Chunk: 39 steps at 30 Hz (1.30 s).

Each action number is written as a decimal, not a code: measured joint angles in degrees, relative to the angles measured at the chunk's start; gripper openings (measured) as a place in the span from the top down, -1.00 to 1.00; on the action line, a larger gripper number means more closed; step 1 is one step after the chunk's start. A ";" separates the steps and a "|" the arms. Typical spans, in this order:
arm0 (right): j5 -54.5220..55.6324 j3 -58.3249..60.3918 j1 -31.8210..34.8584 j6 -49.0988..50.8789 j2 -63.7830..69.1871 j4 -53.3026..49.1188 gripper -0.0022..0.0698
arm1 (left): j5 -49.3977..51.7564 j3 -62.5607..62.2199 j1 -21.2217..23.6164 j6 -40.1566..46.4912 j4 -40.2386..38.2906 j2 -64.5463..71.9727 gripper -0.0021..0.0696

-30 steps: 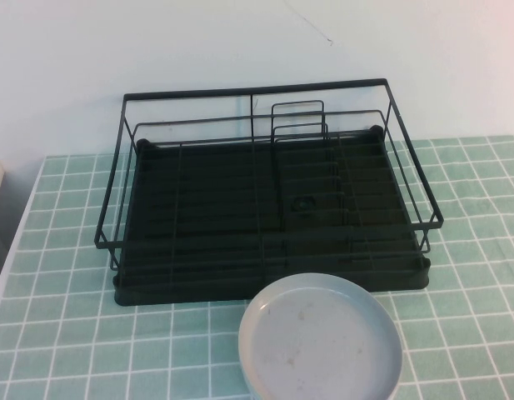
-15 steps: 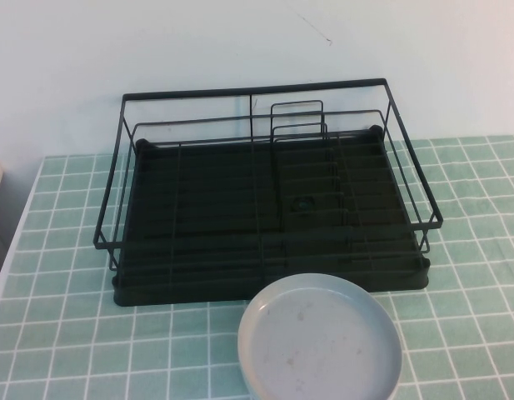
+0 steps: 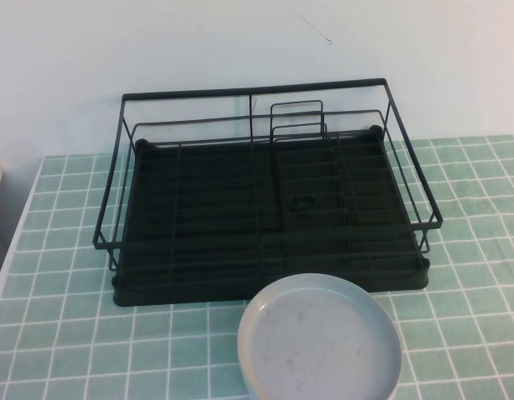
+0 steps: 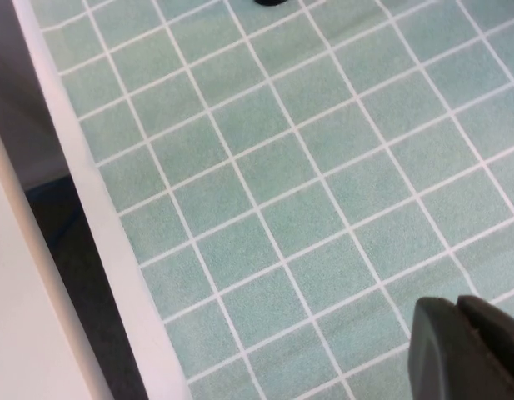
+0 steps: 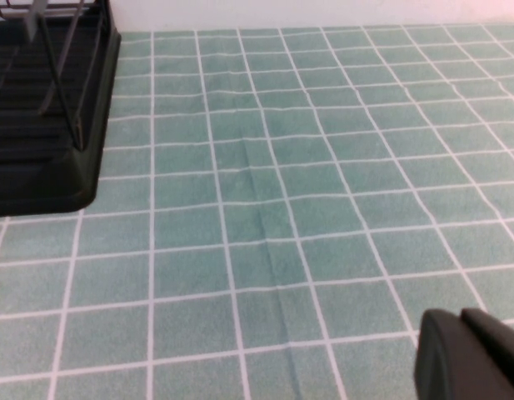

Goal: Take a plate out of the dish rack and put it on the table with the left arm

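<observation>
The tabletop point(image 3: 65, 333) carries the empty dish rack point(image 3: 265, 208), with the plate point(image 3: 320, 337) already lying flat just in front of it, well away from both hands. The left hand point(image 4: 469, 350) hovers with fingers together over bare tiles near the tabletop's edge; the right hand point(image 5: 473, 354) hovers beside the rack, fingers also together. Little can go wrong unless a hand sweeps low and nudges the plate.
</observation>
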State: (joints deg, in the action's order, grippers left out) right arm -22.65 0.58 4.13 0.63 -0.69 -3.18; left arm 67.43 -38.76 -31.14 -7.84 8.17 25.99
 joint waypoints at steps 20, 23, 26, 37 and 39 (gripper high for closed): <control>0.00 0.00 0.00 0.00 0.00 0.00 0.95 | -40.74 29.64 14.81 4.68 -3.19 -24.91 0.95; 0.00 0.00 0.00 0.00 0.00 0.00 0.95 | -45.20 34.84 18.22 7.51 -8.65 -26.46 0.95; 0.00 0.00 0.00 0.00 0.00 0.00 0.95 | -47.29 39.22 19.81 8.64 -10.96 -26.48 0.95; 0.00 0.00 0.00 0.00 0.00 0.00 0.95 | -47.90 39.39 23.10 11.48 -13.54 -26.71 0.95; 0.00 0.00 0.00 0.00 0.00 0.00 0.95 | -47.90 39.39 23.68 11.50 -14.93 -26.71 0.95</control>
State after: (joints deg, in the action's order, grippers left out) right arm -22.65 0.58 4.13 0.63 -0.69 -3.18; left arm 19.53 0.63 -7.46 3.66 -6.76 -0.72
